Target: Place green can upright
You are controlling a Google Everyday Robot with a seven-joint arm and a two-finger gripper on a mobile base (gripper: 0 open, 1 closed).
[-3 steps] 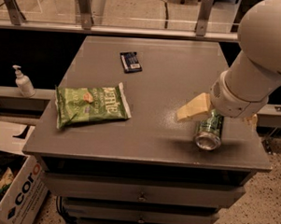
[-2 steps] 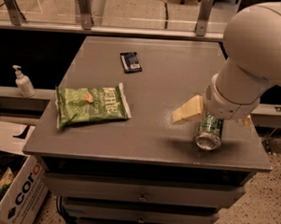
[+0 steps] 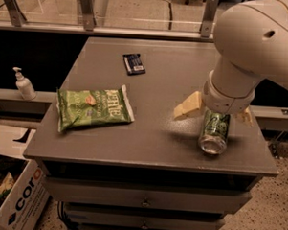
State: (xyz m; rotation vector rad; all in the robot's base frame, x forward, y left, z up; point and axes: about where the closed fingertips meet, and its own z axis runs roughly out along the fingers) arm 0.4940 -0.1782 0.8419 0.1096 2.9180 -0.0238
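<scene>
The green can (image 3: 214, 132) lies on its side at the right front of the grey table (image 3: 174, 75), one silver end facing the camera. My gripper (image 3: 212, 117) hangs right over the can's far end. It is open, with one pale finger (image 3: 187, 106) to the left of the can and the other (image 3: 244, 116) to the right, both well apart from the can's sides. The big white arm (image 3: 252, 40) hides the can's far end.
A flat green chip bag (image 3: 92, 107) lies at the table's left front. A small dark blue packet (image 3: 134, 63) lies further back. A white pump bottle (image 3: 23, 84) stands on a ledge at the left. A cardboard box (image 3: 15, 202) sits on the floor at lower left.
The arm has shifted left and leaned further over the can. The can lies in the same place on its side. The fingers stay spread.
</scene>
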